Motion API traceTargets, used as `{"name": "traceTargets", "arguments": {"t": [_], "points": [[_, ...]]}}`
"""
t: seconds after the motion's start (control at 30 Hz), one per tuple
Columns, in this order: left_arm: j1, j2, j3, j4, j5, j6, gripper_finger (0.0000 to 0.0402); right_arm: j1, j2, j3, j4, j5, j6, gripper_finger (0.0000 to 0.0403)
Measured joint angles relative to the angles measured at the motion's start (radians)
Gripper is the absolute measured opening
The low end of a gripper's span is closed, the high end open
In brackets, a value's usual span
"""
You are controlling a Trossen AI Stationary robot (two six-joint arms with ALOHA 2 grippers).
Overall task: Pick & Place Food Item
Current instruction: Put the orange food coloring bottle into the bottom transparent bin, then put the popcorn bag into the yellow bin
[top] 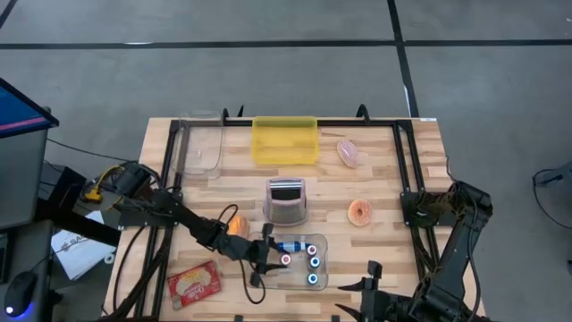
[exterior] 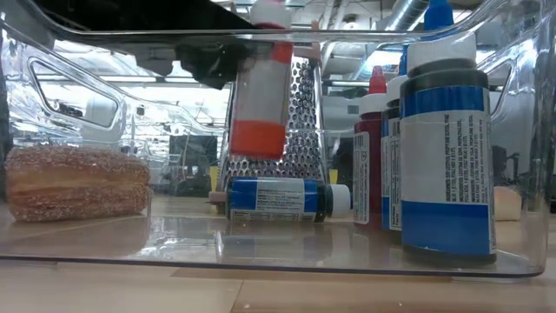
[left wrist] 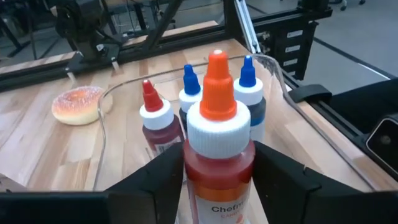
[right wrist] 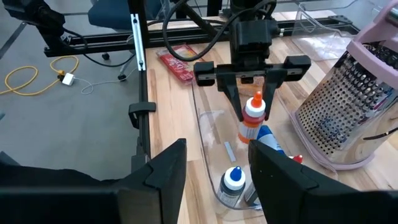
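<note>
An orange-capped bottle (left wrist: 217,143) with a white collar and orange-red liquid hangs over the near left part of a clear bin (top: 323,268), with my left gripper (top: 266,254) shut on it. In the bin a blue-labelled bottle (exterior: 278,198) lies on its side. A red-capped bottle (left wrist: 152,115) and two blue-capped bottles (left wrist: 249,93) stand upright. My right gripper (right wrist: 214,165) waits open near the table's front edge, right of the bin, holding nothing. My left gripper pinches the orange-capped bottle's upper body, just under the white collar (left wrist: 217,171), between its two fingers (left wrist: 165,177). They come nearly level from the table's left, slanting slightly down. The bottle stays roughly upright, its bottom (exterior: 257,149) clear of the bin floor and the lying bottle.
A metal grater (top: 287,201) stands just beyond the bin. A sugared pastry (top: 237,224) lies left of the grater and a glazed donut (top: 360,212) right of it. At the far edge are a yellow bin (top: 285,140), a clear bin (top: 201,143) and a pink item (top: 349,153). A red packet (top: 194,283) lies near left.
</note>
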Motion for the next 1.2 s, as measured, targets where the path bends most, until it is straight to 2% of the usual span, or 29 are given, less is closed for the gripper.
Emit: {"name": "traceTargets", "arguments": {"t": [0.27, 0.4, 0.5, 0.7, 0.83, 0.93, 1.07, 1.2], "points": [[0.000, -0.012, 0.000, 0.000, 0.000, 0.001, 0.0220, 0.000, 0.000, 0.000, 0.001, 0.000, 0.000, 0.0164], [-0.006, -0.056, 0.000, -0.006, 0.000, 0.010, 0.0234, 0.000, 0.000, 0.000, 0.001, 0.000, 0.000, 0.0164], [-0.018, -0.127, 0.000, -0.048, 0.000, 0.027, 0.0240, 0.000, 0.000, 0.000, 0.002, 0.000, 0.000, 0.0164], [-0.065, -0.354, 0.001, -0.324, -0.001, -0.012, 0.0240, 0.001, 0.000, 0.000, 0.002, 0.000, 0.001, 0.0164], [-0.130, -0.506, 0.001, -0.548, 0.003, -0.118, 0.0236, 0.001, 0.000, 0.000, 0.002, 0.000, 0.001, 0.0164], [-0.188, -0.574, 0.001, -0.683, -0.022, -0.242, 0.0232, 0.001, 0.000, 0.000, 0.002, 0.000, 0.001, 0.0164], [-0.268, -0.604, 0.001, -0.834, -0.021, -0.438, 0.0223, 0.001, 0.000, 0.000, 0.002, 0.009, 0.001, 0.0164], [-0.319, -0.602, 0.000, -0.980, 0.037, -0.636, 0.0214, 0.000, 0.000, 0.000, 0.002, 0.014, 0.001, 0.0164]]}}
